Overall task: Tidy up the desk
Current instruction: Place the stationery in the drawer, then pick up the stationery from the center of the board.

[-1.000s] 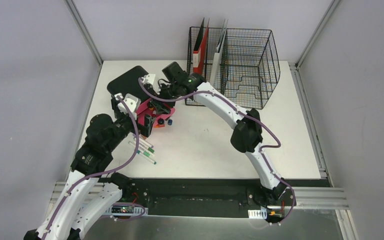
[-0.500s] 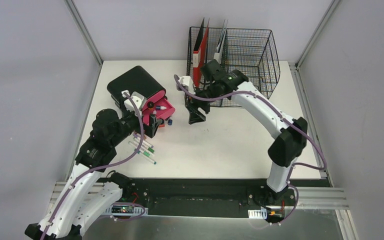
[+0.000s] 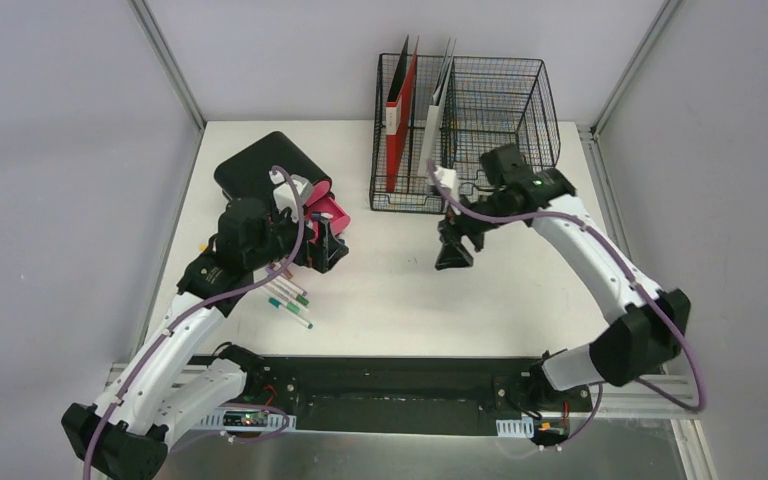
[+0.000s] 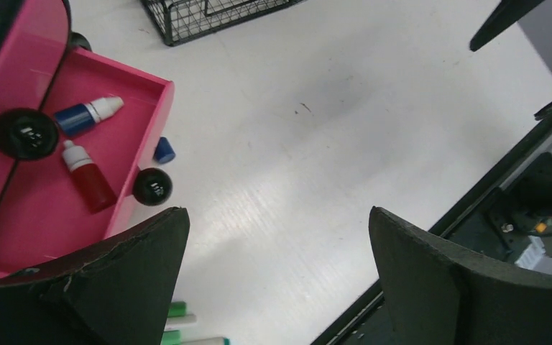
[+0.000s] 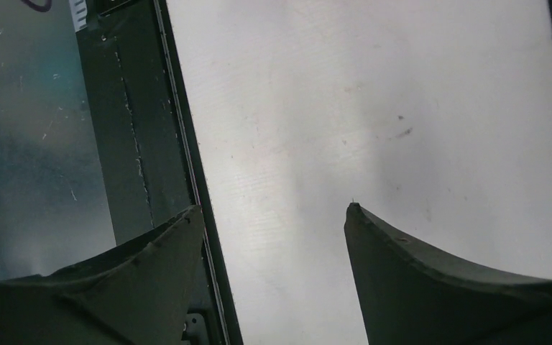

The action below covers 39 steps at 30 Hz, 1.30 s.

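The white desk (image 3: 410,300) carries a black organizer box (image 3: 260,165) at the back left with a pink drawer (image 3: 332,212) pulled open. In the left wrist view the drawer (image 4: 147,108) holds a blue bottle (image 4: 86,115) and a red bottle (image 4: 90,183); a small blue cap (image 4: 163,151) lies on the desk beside it. My left gripper (image 3: 328,255) (image 4: 279,215) is open and empty, just in front of the drawer. My right gripper (image 3: 451,258) (image 5: 274,210) is open and empty over bare desk (image 5: 345,108), in front of the wire rack.
A black wire-mesh rack (image 3: 480,130) with red and white folders (image 3: 395,120) stands at the back middle. Several green-capped markers (image 3: 290,300) lie on the desk near the left arm; they also show in the left wrist view (image 4: 183,323). A black rail (image 5: 144,144) runs along the near edge.
My right gripper has drawn away from the drawer and swung right, to in front of the rack. My left gripper has shifted right, to just in front of the open drawer.
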Available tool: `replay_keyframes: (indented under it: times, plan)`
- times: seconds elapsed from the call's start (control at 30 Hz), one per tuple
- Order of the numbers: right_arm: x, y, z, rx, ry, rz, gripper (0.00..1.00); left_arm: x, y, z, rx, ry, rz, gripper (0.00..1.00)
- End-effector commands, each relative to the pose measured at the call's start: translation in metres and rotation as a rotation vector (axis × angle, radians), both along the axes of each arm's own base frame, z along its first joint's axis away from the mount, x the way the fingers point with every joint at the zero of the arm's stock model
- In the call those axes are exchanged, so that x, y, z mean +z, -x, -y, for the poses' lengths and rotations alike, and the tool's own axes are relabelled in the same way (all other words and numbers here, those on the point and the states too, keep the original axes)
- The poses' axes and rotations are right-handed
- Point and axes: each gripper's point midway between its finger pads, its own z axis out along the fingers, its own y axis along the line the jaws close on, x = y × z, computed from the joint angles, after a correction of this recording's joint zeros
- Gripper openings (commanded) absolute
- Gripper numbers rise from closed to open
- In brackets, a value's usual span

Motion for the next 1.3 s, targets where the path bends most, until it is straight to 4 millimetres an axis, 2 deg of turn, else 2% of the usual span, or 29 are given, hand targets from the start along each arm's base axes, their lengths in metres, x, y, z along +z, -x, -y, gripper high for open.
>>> replay_keyframes:
  times: [0.0,0.2,0.33,0.43,0.67,0.9,1.0,1.13,1.27]
  plan:
    - [0.023,0.015,0.028,-0.025,-0.113,0.068,0.75,0.010,-0.002,0.014,0.034,0.159,-0.099,0.99]
    - [0.011,0.013,0.061,-0.108,-0.121,0.135,0.79,-0.014,-0.001,0.040,0.010,0.179,-0.193,0.97]
    - [0.011,0.009,0.074,-0.147,-0.114,0.168,0.80,-0.033,0.001,0.064,0.010,0.022,-0.141,0.96]
    - [0.008,0.009,0.077,-0.155,-0.109,0.173,0.80,-0.051,-0.003,0.070,0.040,-0.107,-0.123,0.89]
    - [0.003,0.007,0.079,-0.162,-0.097,0.167,0.80,-0.098,-0.020,0.069,0.105,-0.327,-0.124,0.75]
    - [-0.001,0.005,0.080,-0.164,-0.085,0.160,0.80,-0.130,-0.048,0.066,0.191,-0.471,-0.106,0.61]
    - [-0.002,0.005,0.081,-0.165,-0.081,0.159,0.80,-0.144,-0.060,0.065,0.223,-0.532,-0.106,0.47]
    - [-0.003,0.004,0.082,-0.167,-0.076,0.161,0.80,-0.154,-0.075,0.061,0.285,-0.597,-0.090,0.46]
    - [-0.004,0.003,0.082,-0.170,-0.071,0.162,0.80,-0.162,-0.081,0.058,0.317,-0.642,-0.084,0.45]
